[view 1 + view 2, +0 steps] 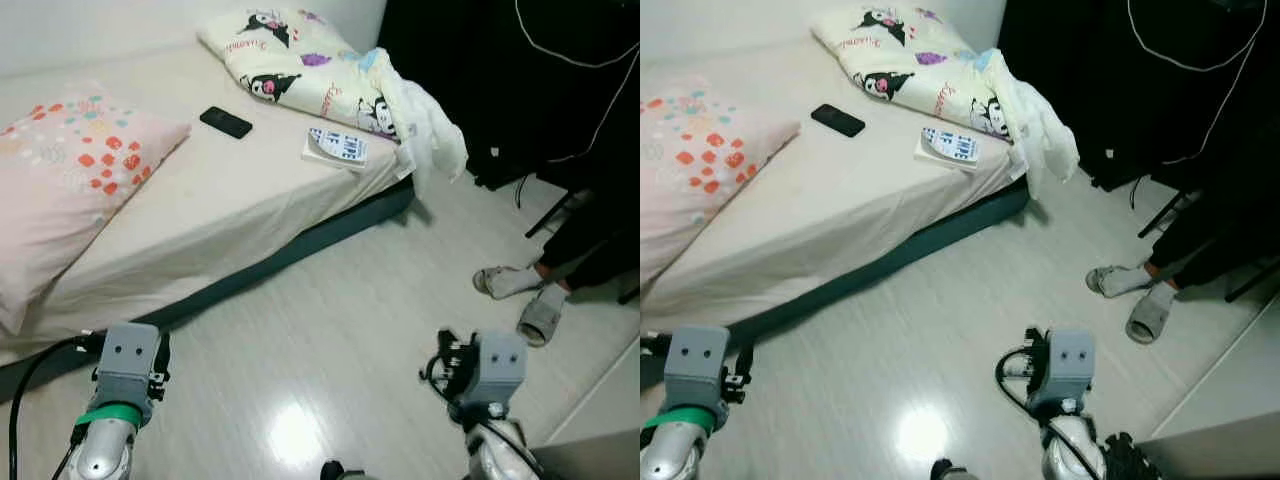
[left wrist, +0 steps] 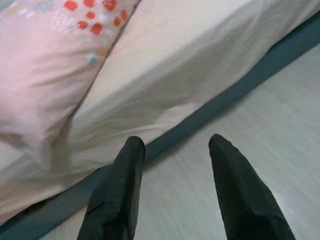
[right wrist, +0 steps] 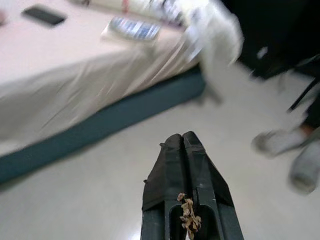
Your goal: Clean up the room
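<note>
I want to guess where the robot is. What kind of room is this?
Most likely a bedroom. There is a low bed with a pink pillow and a cartoon-print blanket bunched at one end, and a phone lying on the sheet.

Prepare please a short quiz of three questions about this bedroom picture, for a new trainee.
1. True or false: the black phone lies on the floor.
2. Which end effector has its fingers pressed together? A) left end effector B) right end effector
3. Fill in: the blue-and-white booklet lies on the ____, near the cartoon-print blanket.

Key: 1. False, it lies on the bed, between the pink pillow and the blanket. 2. B; the left one's fingers stand apart. 3. bed.
</note>
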`<state>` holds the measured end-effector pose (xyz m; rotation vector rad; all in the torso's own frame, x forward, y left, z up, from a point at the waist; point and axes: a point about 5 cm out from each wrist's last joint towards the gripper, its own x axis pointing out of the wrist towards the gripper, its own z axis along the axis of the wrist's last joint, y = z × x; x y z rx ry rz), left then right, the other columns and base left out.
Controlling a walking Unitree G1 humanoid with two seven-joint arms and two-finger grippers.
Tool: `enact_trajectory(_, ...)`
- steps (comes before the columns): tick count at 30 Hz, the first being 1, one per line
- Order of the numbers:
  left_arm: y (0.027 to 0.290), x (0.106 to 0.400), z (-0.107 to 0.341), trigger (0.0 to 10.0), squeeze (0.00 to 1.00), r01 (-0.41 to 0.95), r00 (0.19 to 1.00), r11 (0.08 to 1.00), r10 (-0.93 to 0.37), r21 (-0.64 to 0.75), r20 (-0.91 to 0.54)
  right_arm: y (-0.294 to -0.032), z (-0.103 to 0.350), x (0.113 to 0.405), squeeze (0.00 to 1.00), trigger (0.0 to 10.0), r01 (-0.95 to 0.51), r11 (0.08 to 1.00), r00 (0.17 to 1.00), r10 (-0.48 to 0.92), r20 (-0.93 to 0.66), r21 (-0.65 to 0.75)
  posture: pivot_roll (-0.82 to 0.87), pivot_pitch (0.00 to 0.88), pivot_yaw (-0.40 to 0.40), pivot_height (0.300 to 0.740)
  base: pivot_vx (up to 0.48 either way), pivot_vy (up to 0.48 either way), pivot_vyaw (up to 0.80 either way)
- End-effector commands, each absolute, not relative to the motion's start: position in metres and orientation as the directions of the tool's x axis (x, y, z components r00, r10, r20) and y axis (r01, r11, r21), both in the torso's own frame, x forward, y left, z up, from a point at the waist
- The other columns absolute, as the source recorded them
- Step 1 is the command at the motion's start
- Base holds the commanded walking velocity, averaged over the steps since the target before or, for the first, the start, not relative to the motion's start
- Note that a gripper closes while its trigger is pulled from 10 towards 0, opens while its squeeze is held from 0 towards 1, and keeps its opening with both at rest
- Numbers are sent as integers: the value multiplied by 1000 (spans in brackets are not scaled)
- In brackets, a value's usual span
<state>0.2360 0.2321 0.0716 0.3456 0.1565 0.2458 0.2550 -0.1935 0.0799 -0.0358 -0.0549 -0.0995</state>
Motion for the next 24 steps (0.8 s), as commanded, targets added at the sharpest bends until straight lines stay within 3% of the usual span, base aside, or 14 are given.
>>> enact_trajectory(1, 229, 240, 68, 10000, 0, -215, 956, 905, 272, 367, -109, -200, 75, 253, 0, 10000, 145, 988, 989, -143, 44, -53, 45, 117, -46, 740, 0, 0, 0)
enact_trajectory(5, 215, 268, 84, 10000, 0, -171, 978, 917, 202, 361, -52, -194, 89, 264, 0, 10000, 126, 986, 988, -114, 106, -112, 31, 94, -51, 740, 0, 0, 0)
enact_trajectory(7, 203, 278, 100, 10000, 0, -94, 995, 930, 102, 357, -4, -190, 100, 264, 0, 10000, 107, 986, 987, -89, 135, -128, 23, 77, -50, 740, 0, 0, 0)
enact_trajectory(12, 192, 276, 113, 10000, 0, -38, 999, 942, 28, 335, 33, -192, 107, 260, 0, 10000, 104, 987, 985, -85, 152, -123, 24, 64, -52, 740, 0, 0, 0)
enact_trajectory(24, 166, 271, 93, 10000, 0, 161, 987, 936, -150, 312, -60, -172, 91, 269, 0, 10000, 44, 996, 993, -36, 110, -72, 39, 25, -24, 740, 0, 0, 0)
